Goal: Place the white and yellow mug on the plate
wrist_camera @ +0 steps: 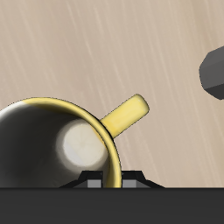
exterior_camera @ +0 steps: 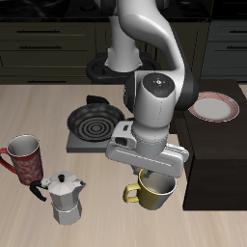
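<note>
The white and yellow mug (exterior_camera: 154, 192) is near the table's front edge, olive-yellow with a pale inside and a loop handle (exterior_camera: 129, 195). My gripper (exterior_camera: 160, 176) is straight over it, at its rim. In the wrist view the mug (wrist_camera: 52, 144) fills the lower left, with its handle (wrist_camera: 125, 114) sticking out. The gripper (wrist_camera: 112, 180) has its fingers close together astride the rim beside the handle, shut on it. I cannot tell if the mug rests on the table or hangs just above it. The plate (exterior_camera: 214, 108), white with a reddish striped rim, lies farther back on a dark raised surface.
A red patterned mug (exterior_camera: 24, 156) and a metal moka pot (exterior_camera: 65, 198) stand near the front edge, on the side away from the plate. A black frying pan (exterior_camera: 95, 121) sits on a grey burner farther back. The dark cabinet (exterior_camera: 217, 164) under the plate rises beside the mug.
</note>
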